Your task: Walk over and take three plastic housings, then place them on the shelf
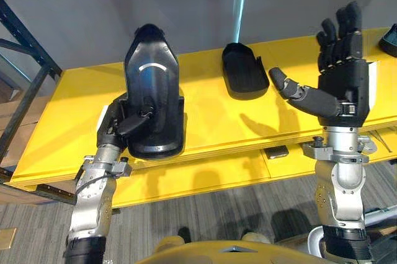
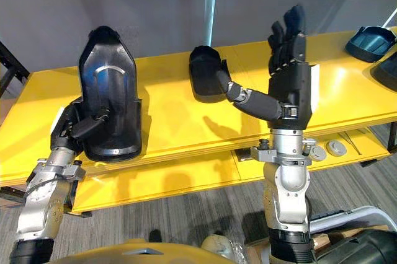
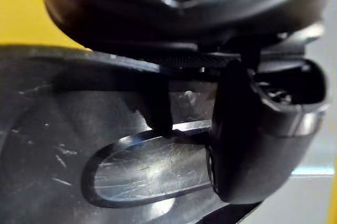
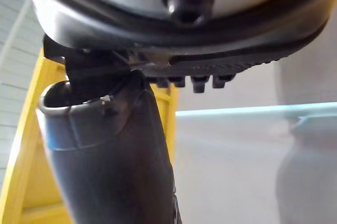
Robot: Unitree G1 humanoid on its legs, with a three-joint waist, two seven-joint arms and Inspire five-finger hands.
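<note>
The left robot hand (image 1: 121,123) is gripping a large black plastic housing (image 1: 152,78), its thumb curling across the glossy front and its fingers wrapping behind. The housing is standing nearly upright over the near left part of the yellow desk (image 1: 68,100); whether its lower end is resting there I cannot tell. The right robot hand (image 1: 340,87) is hovering above the desk's near right edge, holding nothing, fingers pointing straight up and thumb sticking out to the left. A second black housing (image 1: 244,70) is lying flat on the desk, just left of and beyond that thumb, its long axis running near to far; the right robot hand is sitting much nearer to it and the left is occupied, so the right is probably making the next reach. Both housings are looking like hard moulded shells, rounded at the far end and squarer at the near end; the held one is showing fine scratches and a pale curved mark. A bluish housing (image 2: 371,38) is lying at the far right.
</note>
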